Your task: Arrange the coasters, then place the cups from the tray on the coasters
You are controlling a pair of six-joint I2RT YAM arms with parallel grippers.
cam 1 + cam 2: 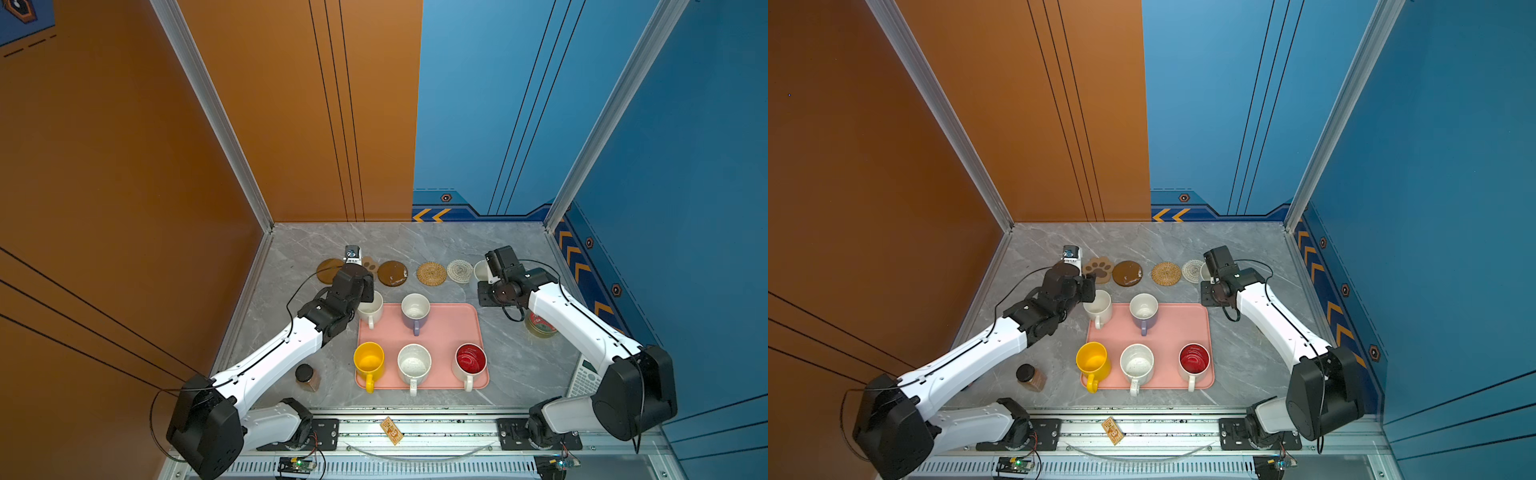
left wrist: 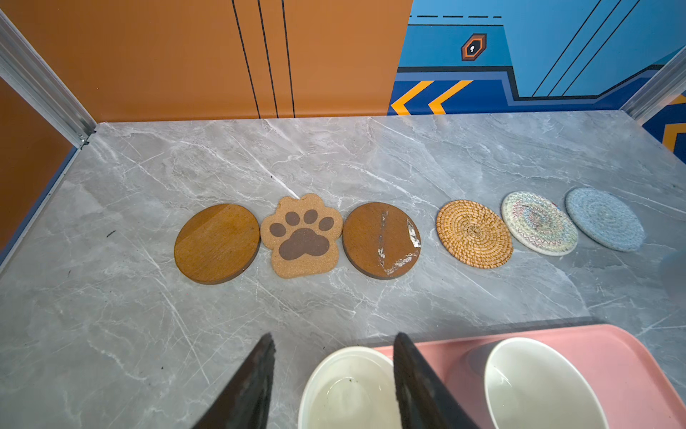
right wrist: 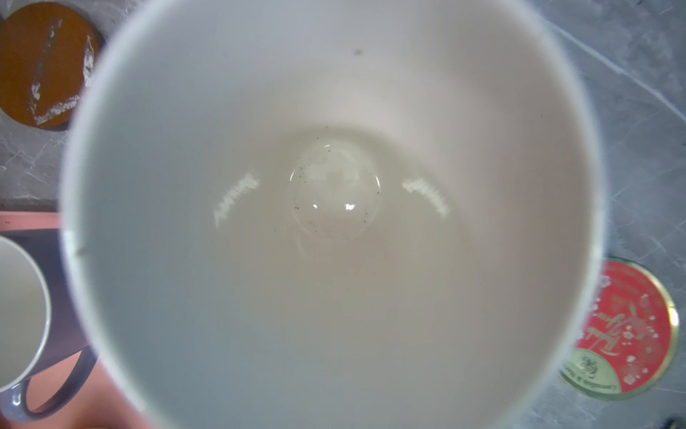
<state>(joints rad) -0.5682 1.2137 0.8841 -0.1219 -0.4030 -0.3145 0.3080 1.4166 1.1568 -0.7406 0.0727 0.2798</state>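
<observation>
The right gripper [image 1: 491,272] is holding the blue cup [image 3: 334,204] over the far right of the worktop [image 2: 334,156]. Its fingers are hidden but pressed nearly together, so a thin pinch on the handle or wall is judged likely. The blue coaster [image 2: 605,219] is lying bare, and the cup is blocking sight of it from above, so the cup is risking an off-centre landing or a nudge to the cream coaster [image 2: 539,223] just beside it. A thin pinch is also inviting the cup to swivel. The left gripper [image 2: 334,338] is standing half spread above the white cup [image 2: 345,393] at the tray [image 2: 612,356] corner, not visibly clamping. Uneven closing on the cup would risk a tip, or a knock against the lavender cup [image 2: 538,386] alongside.
</observation>
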